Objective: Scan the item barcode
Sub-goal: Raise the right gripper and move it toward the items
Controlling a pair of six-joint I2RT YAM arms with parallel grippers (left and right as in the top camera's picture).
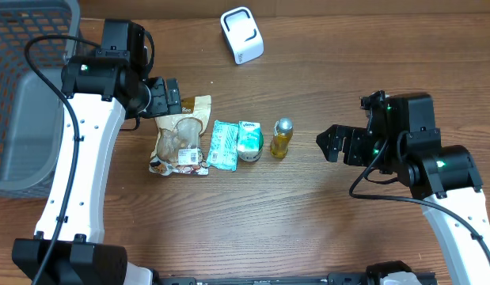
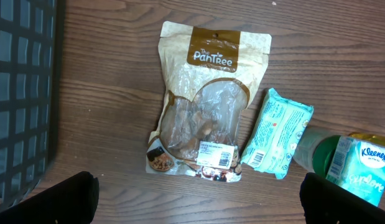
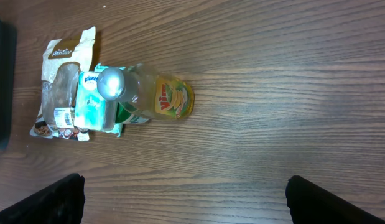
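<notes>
Left gripper (image 1: 169, 96): fingers apart, holding nothing, near the top of the brown clear-window snack pouch (image 1: 180, 134).
Right gripper (image 1: 328, 146): fingers apart, holding nothing, right of the small yellow silver-capped bottle (image 1: 282, 138).
Scanner: white boxy barcode scanner (image 1: 241, 35), well apart from the pouch.

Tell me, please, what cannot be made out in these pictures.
- Snack pouch, left wrist view: barcode label too small to read.
- Kleenex pack, left wrist view: cut off by the right edge.
- Teal packet, left wrist view: print too small to read.
- Bottle, overhead: label too small to read.
</notes>
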